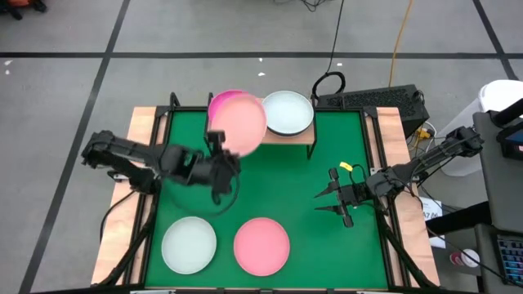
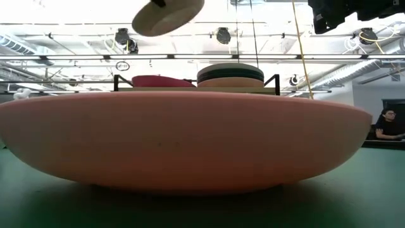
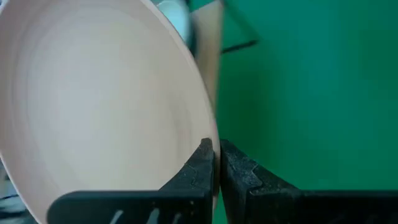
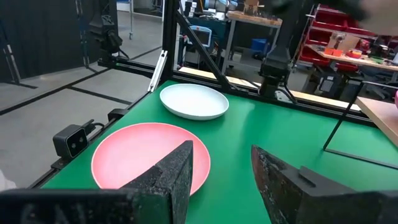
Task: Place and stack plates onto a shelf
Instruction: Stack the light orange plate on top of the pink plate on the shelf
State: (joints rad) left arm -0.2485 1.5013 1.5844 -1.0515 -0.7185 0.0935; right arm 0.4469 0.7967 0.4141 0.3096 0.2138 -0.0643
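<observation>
My left gripper (image 1: 217,145) is shut on a salmon pink plate (image 1: 239,122), raised in the air over the shelf's left end; the same plate (image 2: 168,16) shows high up in the low view. The shelf (image 1: 288,136) stands at the table's far edge. It bears a magenta plate (image 2: 161,81) on the left and a stack topped by a mint-white plate (image 1: 288,112) on the right. A pink plate (image 1: 261,245) and a mint-white plate (image 1: 189,245) rest on the green mat near the near edge. My right gripper (image 1: 330,197) hovers open at the table's right side, touching nothing. My left gripper (image 3: 216,149) pinches the salmon pink plate's rim (image 3: 211,132) between its two fingers, one on the inner face and one on the outer. The fingers reach toward the table's far side at the plate's near-left edge. The plate is lifted clear and tilted.
Black frame rails run along the table's left and right sides (image 1: 155,204). A keyboard (image 1: 372,100) and cables lie beyond the far right corner. Open green mat lies between the shelf and the two near plates. A person (image 2: 387,123) sits in the room beyond.
</observation>
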